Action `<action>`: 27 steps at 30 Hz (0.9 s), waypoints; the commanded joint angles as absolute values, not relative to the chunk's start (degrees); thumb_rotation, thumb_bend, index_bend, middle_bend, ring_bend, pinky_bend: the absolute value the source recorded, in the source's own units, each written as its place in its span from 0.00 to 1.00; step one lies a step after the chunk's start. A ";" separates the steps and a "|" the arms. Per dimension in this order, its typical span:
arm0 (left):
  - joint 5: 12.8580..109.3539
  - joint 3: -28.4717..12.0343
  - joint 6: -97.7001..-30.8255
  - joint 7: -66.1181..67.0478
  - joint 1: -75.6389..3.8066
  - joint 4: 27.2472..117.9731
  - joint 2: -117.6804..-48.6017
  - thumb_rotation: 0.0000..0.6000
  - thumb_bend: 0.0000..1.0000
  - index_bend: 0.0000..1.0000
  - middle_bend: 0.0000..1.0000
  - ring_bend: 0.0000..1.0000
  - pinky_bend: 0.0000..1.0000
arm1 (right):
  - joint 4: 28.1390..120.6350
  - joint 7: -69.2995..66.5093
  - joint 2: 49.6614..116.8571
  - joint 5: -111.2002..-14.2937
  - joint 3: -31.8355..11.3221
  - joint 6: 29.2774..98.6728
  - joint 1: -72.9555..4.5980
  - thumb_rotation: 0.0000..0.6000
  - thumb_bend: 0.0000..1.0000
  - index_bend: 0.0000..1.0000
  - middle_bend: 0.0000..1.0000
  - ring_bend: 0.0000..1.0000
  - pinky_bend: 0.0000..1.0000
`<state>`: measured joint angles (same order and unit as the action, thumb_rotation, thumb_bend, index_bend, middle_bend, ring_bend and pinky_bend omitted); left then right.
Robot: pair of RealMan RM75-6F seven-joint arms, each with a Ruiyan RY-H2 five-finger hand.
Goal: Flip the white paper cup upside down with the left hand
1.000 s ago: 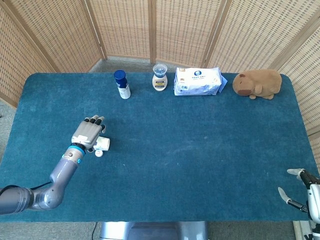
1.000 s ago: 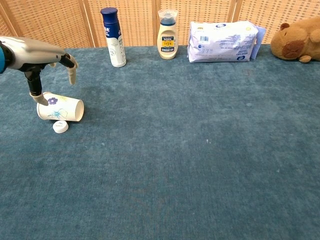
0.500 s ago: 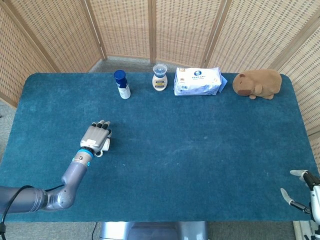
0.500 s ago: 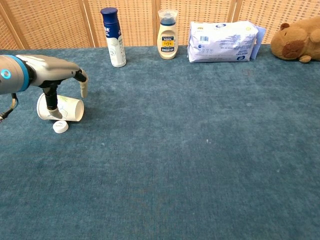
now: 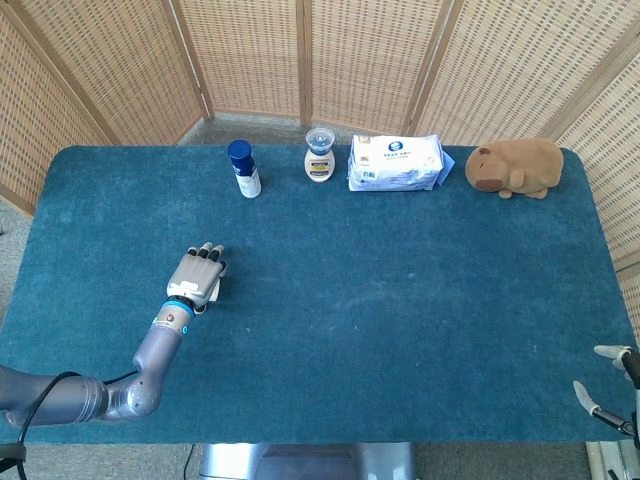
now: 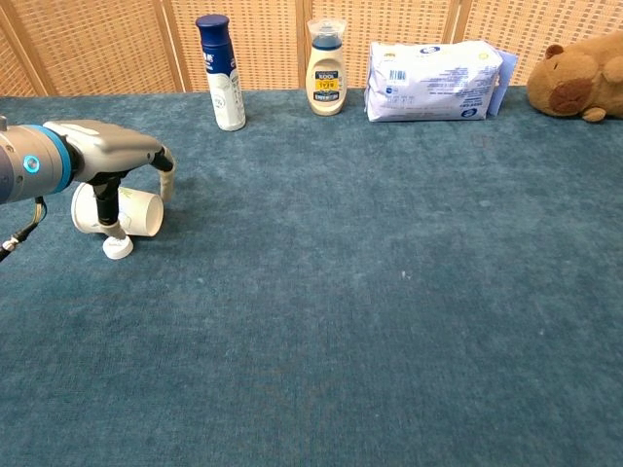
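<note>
Arching left hand (image 6: 115, 165) over toppled paper cup (image 6: 136, 211).

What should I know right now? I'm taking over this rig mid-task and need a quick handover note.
Left hand: low over the white paper cup, fingers down around it; a firm grip is not evident.
Right hand: at the table's near right edge, fingers apart, holding nothing.
Cup: on its side at the table's left, a small white cap beside it.
Done: the reach.
Left: grip the cup, turn it upside down, set it down.
</note>
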<state>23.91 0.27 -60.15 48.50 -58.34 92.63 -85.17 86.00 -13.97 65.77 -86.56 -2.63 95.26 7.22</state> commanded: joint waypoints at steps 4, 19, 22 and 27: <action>22.97 -0.11 -60.59 49.22 -58.11 92.89 -84.94 1.00 0.20 0.40 0.09 0.00 0.14 | 86.04 -14.16 65.72 -86.63 -2.65 95.79 7.64 0.69 0.33 0.34 0.34 0.41 0.43; 25.48 -4.45 -59.95 41.11 -54.99 95.95 -81.24 1.00 0.25 0.48 0.10 0.00 0.14 | 86.63 -13.87 65.65 -87.27 -2.88 96.72 7.99 0.69 0.33 0.34 0.34 0.41 0.43; 25.90 -7.50 -57.86 34.60 -53.17 98.30 -78.31 1.00 0.25 0.48 0.10 0.00 0.14 | 86.71 -13.79 65.68 -87.48 -2.94 96.63 7.86 0.68 0.33 0.34 0.34 0.41 0.43; 27.78 -11.51 -53.37 23.18 -49.40 102.20 -73.04 1.00 0.25 0.48 0.10 0.00 0.14 | 86.70 -13.52 66.17 -87.84 -2.93 96.05 7.40 0.69 0.33 0.34 0.34 0.41 0.43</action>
